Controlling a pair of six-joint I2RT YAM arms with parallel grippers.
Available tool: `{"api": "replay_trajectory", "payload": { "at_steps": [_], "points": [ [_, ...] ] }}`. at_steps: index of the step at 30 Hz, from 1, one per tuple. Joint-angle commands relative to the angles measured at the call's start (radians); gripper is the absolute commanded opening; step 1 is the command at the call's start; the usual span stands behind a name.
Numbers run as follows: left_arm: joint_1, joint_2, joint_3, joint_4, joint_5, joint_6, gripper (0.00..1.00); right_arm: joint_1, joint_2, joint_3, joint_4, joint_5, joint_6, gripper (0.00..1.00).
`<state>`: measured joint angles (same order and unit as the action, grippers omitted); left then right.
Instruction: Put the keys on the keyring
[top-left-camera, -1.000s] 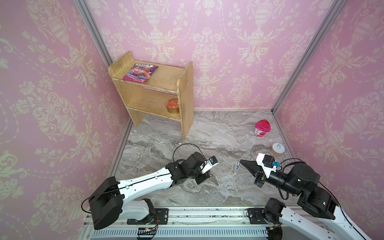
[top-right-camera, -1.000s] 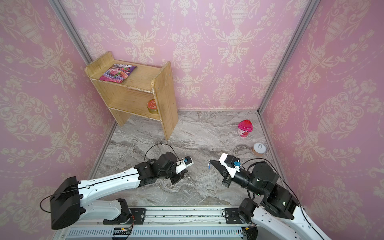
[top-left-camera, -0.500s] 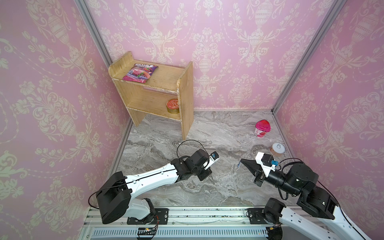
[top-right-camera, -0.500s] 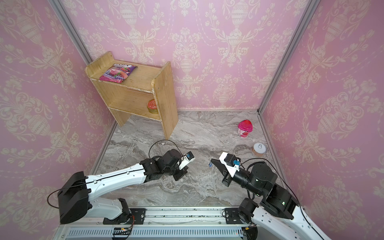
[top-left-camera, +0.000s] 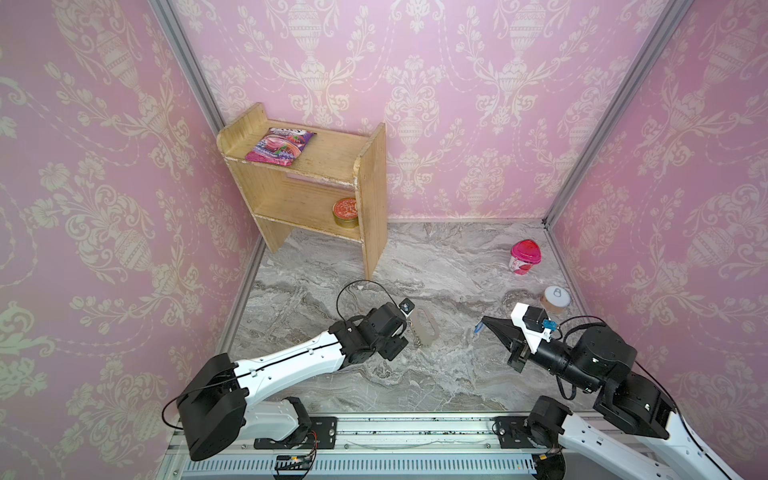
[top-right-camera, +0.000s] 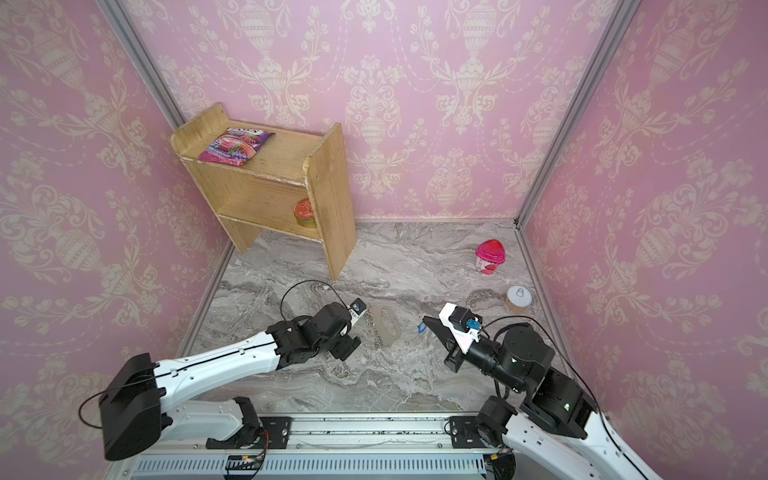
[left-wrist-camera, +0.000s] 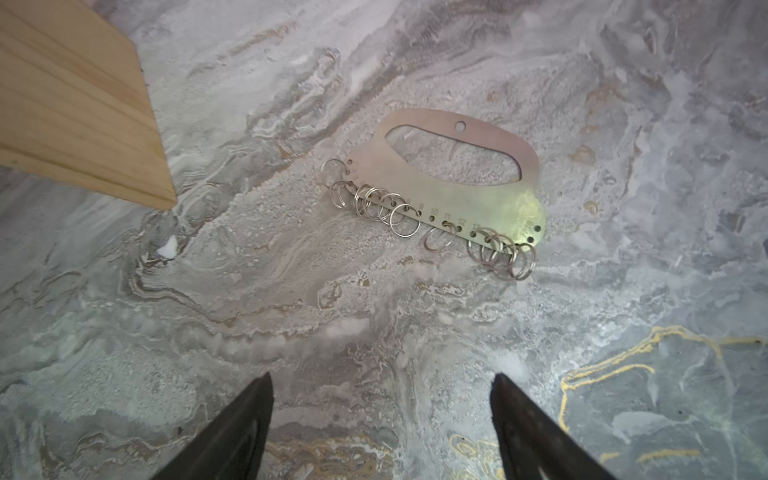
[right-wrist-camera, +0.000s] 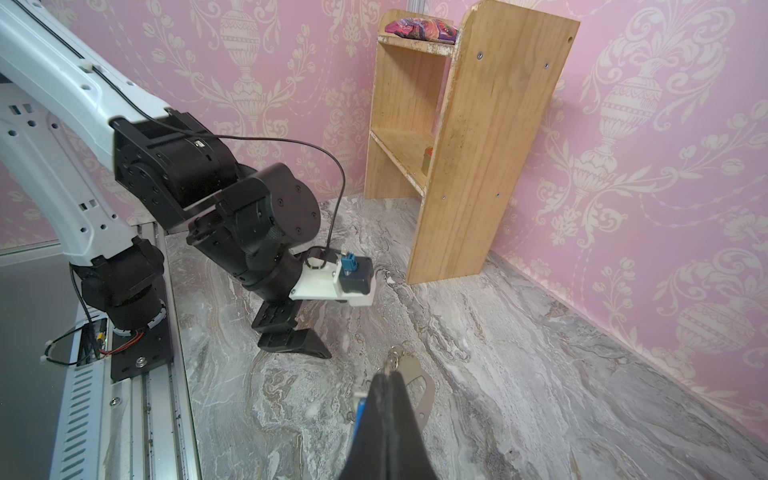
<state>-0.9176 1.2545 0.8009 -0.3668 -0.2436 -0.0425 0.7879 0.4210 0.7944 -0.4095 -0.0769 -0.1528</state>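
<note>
Room: three sides are closed in by pink wallpaper (top-left-camera: 457, 104) printed with cream ornaments.
Surface: a grey marble-patterned desk (top-left-camera: 415, 266) is seen below, with both arms reaching in from its near edge.
Keyring: the flat grey-beige metal plate with a long handle slot (top-left-camera: 424, 328) (top-right-camera: 388, 326) (left-wrist-camera: 478, 203) is laid flat on the desk between the two arms; small metal rings are strung along the edge turned towards the left arm.
Keys: the small bunch with the blue oblong plastic tag (top-left-camera: 478, 328) (top-right-camera: 420, 327) (right-wrist-camera: 360, 409) is held off the desk, near the plate but apart from it.
Right gripper: the right gripper (top-left-camera: 485, 321) (right-wrist-camera: 388, 376) is clamped on the keys, its fingers pressed together and the blue tag shown at their side.
Left gripper: the left gripper (left-wrist-camera: 380, 378) is spread wide with nothing between its fingers; the plate is seen just beyond them, untouched.
Shelf: a light wooden two-level shelf (top-left-camera: 328, 158) is set in the far left corner; a purple-pink packet (top-left-camera: 280, 145) is laid on top and a round red-lidded tin (top-left-camera: 346, 209) is kept on the lower board.
Far right: a pink-lidded cup (top-left-camera: 524, 257) and a small white-topped can (top-left-camera: 556, 297) are placed by the right wall.
</note>
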Motion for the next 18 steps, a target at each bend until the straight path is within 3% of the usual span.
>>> {"api": "replay_trajectory", "payload": {
  "at_steps": [1, 4, 11, 18],
  "points": [
    [0.006, -0.035, -0.024, 0.041, 0.023, -0.040, 0.86, 0.000, -0.003, -0.007, 0.009, 0.018, 0.020, 0.00],
    [0.005, 0.006, -0.039, 0.071, 0.147, -0.073, 0.90, 0.000, -0.008, -0.014, 0.014, 0.024, 0.025, 0.00],
    [0.003, 0.193, 0.025, 0.150, 0.210, -0.105, 0.89, 0.000, -0.004, -0.019, 0.021, 0.038, 0.026, 0.00],
    [-0.023, 0.358, 0.114, 0.187, 0.294, -0.109, 0.73, 0.000, 0.001, -0.016, 0.021, 0.052, 0.022, 0.00]
  ]
}}
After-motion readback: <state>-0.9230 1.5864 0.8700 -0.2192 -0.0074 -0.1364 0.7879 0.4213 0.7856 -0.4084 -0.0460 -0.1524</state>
